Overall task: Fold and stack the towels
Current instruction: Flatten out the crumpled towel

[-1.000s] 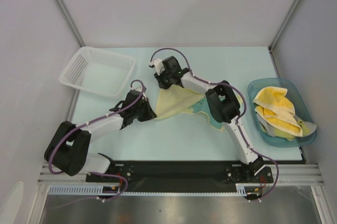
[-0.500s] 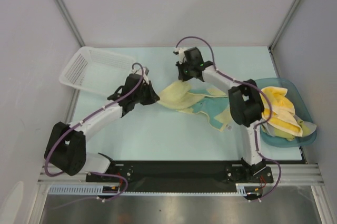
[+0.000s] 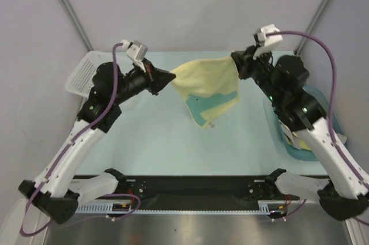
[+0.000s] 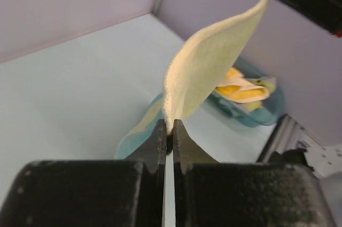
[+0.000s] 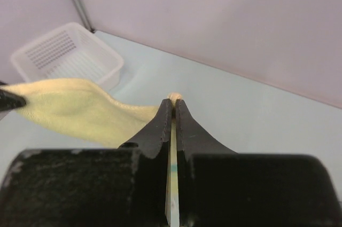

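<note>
Task is at an early stage. One towel [image 3: 207, 86], pale yellow with a teal patch low on it, hangs in the air over the table [image 3: 144, 141], stretched between both arms. The left gripper [image 3: 167, 76] has its jaws pinched tight on the towel's left top corner, and the left wrist view shows cloth rising straight out of the closed tips. The right gripper [image 3: 235, 60] is likewise clamped on the right top corner, with a thin edge of cloth seen between its jaws in the right wrist view. The towel is spread out but not folded. Judgement: this is the shake-out before laying it flat, so every fold and the stacking remain to be done. No folded towel shows anywhere. The other towels [image 4: 241, 87], yellow and crumpled, lie in the tub [image 4: 267, 110] at the right, waiting their turn. The basket [image 3: 81, 75] sits at the far left, partly behind the left arm. Hard to make out: the right arm covers most of the tub from above, so the count of towels there cannot be told. Whether the towel's lowest corner touches the table cannot be told either. The print on it is not legible.
</note>
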Tool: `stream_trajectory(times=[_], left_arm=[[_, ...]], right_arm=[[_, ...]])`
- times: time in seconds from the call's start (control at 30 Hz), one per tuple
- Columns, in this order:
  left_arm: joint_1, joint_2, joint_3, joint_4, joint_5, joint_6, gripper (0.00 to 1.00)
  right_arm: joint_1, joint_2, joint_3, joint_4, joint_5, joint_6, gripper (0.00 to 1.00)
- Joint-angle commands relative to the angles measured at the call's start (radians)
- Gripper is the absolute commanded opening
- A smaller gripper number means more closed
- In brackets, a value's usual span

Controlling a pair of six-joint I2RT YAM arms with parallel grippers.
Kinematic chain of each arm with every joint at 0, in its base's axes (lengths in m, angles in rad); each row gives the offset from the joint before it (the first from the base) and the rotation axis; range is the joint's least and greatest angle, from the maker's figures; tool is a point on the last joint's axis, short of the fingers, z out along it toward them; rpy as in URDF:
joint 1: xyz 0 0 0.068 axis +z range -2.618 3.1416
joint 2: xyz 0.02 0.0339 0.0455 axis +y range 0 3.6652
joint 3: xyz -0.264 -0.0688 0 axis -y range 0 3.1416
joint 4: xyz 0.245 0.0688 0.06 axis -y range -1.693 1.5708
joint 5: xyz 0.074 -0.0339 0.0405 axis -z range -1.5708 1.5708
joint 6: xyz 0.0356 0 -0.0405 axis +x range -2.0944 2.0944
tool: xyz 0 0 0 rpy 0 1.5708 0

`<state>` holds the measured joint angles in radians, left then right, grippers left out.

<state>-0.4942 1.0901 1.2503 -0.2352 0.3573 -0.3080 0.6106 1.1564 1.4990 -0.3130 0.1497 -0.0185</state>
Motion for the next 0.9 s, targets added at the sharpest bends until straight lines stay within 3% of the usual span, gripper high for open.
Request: stream_trajectory(times=[0.0,0.13,0.27,0.4,0.6,0.7,0.87], left_arm=[[-0.038,-0.100,-0.029,0.076,0.213,-0.057,0.00],[-0.164,-0.157,-0.018,0.050,0.210,-0.057,0.00],[-0.233,-0.147,0.070,-0.037,0.181,-0.059,0.00],[-0.267,-0.090,0.199,-0.191,0.053,-0.040,0.00],[-0.253,0.072,0.383,-0.409,-0.184,0.056,0.00],[-0.183,0.155,0.396,-0.385,-0.144,0.058,0.00],[-0.044,0.298,0.386,-0.276,-0.044,0.049,0.00]], right_arm=[[0.066,-0.154,-0.091,-0.084,0.067,0.014,0.00],[0.136,-0.338,-0.174,-0.081,0.051,0.063,0.00],[0.161,-0.406,-0.163,-0.098,-0.010,0.126,0.00],[0.163,-0.396,-0.115,-0.122,0.023,0.143,0.00],[0.152,-0.270,-0.023,-0.161,0.209,0.066,0.00],[0.097,-0.189,-0.042,-0.126,0.220,0.035,0.00],[-0.203,-0.054,-0.131,0.035,-0.031,0.092,0.00]])
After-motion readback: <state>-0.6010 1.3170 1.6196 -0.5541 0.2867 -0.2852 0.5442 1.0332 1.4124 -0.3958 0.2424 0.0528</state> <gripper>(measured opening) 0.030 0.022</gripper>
